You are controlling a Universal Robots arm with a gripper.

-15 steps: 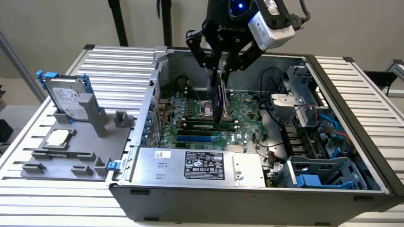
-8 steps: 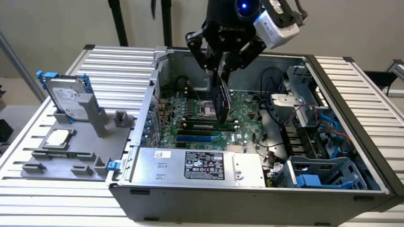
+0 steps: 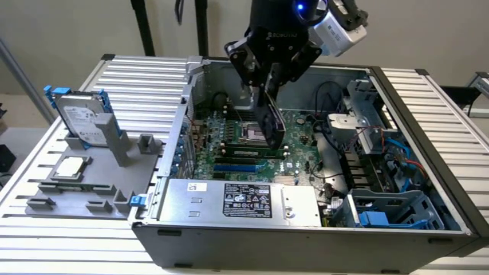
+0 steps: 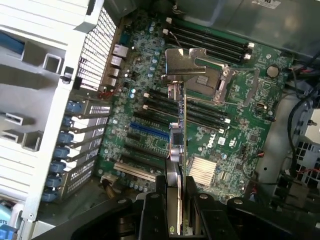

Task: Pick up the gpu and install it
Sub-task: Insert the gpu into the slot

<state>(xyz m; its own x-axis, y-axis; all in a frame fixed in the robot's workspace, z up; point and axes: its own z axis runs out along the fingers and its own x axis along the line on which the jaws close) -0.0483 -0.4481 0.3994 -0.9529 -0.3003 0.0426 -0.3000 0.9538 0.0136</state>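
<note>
Fingers (image 4: 152, 210) clenched on gpu (image 3: 271, 122), held edge-on over motherboard (image 3: 302, 146); open room to case walls (image 3: 182, 114) either side. Card's lower edge touching slots or not: cannot tell.

Open computer case (image 3: 306, 246), motherboard (image 3: 294, 146) inside; power supply (image 3: 244, 200) at its 6 o'clock; hard drive (image 3: 82, 121) on grey rack (image 3: 107, 189) at case's 9 o'clock.

The pincer (image 4: 177, 202) covers part of the gpu (image 4: 176, 142).

Arm (image 3: 279, 23) hangs overhead, wrist aimed down; fingers (image 4: 150, 215) closed w/ gpu (image 4: 177, 145) pinched btwn them.
</note>
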